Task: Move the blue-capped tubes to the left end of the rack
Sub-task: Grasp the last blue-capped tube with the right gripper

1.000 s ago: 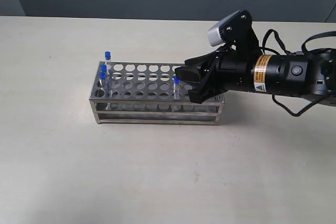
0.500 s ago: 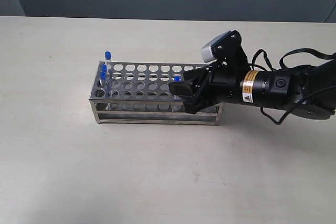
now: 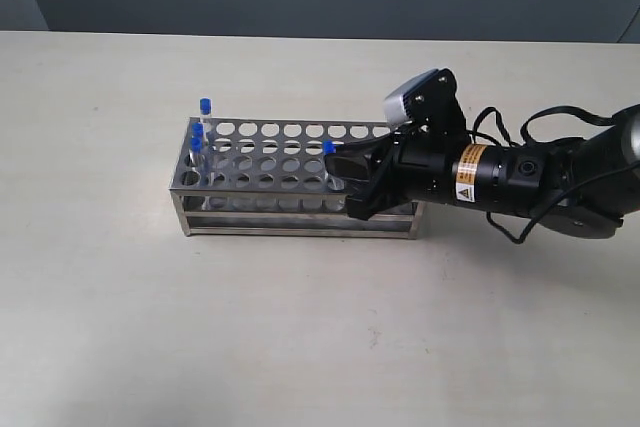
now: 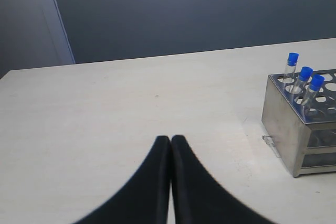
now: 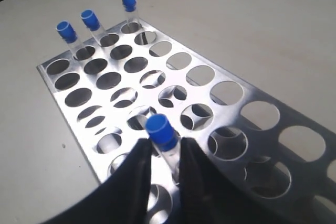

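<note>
Right claw [image 5: 164, 153] pinches a blue-capped tube [image 5: 160, 131] just below its cap, over the rack [image 5: 251, 95]; I can't read the yellow label [image 3: 466, 175].

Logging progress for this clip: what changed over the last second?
The right gripper moved left along the rack and closed on the lone blue-capped tube, nudging its cap leftward. The three blue-capped tubes at the left end and the rack stayed put.

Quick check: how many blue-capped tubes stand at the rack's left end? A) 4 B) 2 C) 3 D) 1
C: three blue-capped tubes stand in the end holes of the rack, while the right gripper pinches the fourth tube further along.
</note>
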